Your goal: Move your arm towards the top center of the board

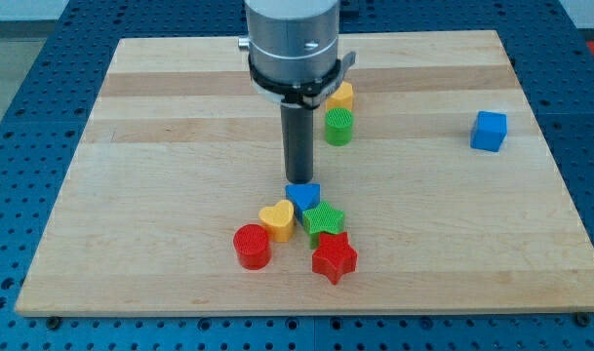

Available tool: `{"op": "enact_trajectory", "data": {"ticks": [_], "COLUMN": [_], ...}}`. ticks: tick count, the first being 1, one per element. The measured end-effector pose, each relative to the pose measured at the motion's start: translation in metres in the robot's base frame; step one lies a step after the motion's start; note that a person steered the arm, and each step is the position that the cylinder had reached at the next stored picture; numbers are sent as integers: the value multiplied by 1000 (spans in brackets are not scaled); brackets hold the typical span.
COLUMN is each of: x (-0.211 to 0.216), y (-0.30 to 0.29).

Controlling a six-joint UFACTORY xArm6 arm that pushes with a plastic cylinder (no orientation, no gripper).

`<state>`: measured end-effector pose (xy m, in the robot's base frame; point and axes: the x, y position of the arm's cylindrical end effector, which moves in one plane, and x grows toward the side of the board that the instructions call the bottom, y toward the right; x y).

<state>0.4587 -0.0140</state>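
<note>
My tip rests on the wooden board, just above the middle, touching or nearly touching the top edge of a blue block. Below it sits a cluster: a yellow heart, a green star, a red cylinder and a red star. A green cylinder and a yellow block, partly hidden by the arm, lie up and to the right of the tip. A blue cube stands alone at the view's right.
The arm's grey body hangs over the board's top centre and hides part of it. Around the board lies a blue perforated table.
</note>
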Motion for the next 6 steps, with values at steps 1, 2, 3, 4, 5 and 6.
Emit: {"op": "enact_trajectory", "data": {"ticks": [1, 2, 3, 4, 5, 6], "x": [-24, -57, -89, -118, -143, -160], "y": [-5, -7, -12, -12, -11, 7]}}
